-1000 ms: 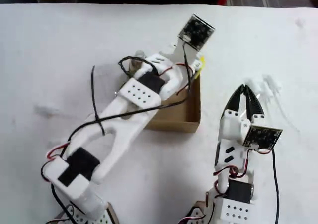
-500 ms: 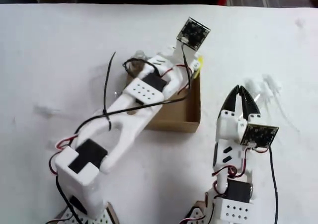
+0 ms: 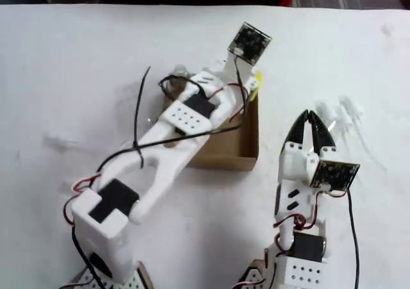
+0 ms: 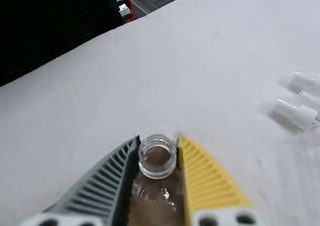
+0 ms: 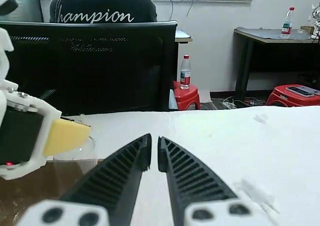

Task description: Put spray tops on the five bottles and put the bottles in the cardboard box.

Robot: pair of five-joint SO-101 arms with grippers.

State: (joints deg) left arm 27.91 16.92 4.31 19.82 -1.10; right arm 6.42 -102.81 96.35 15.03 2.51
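Box (image 3: 234, 149): cardboard, stiff, open-topped.
Left gripper (image 4: 157, 141): clamped on the bottle's neck.
Right gripper (image 5: 154, 138): fingers together, holding nothing.
Bottle (image 4: 156, 161): uncapped, at the box's far edge; probably light, slick and thin-walled, so the neck grip suits it.
Spray tops (image 3: 339, 113): near the right gripper; likely light, best pinched at the collar.

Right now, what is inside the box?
Bare floor in one corner of the box; the left arm covers the rest. The left gripper holds a topless bottle.
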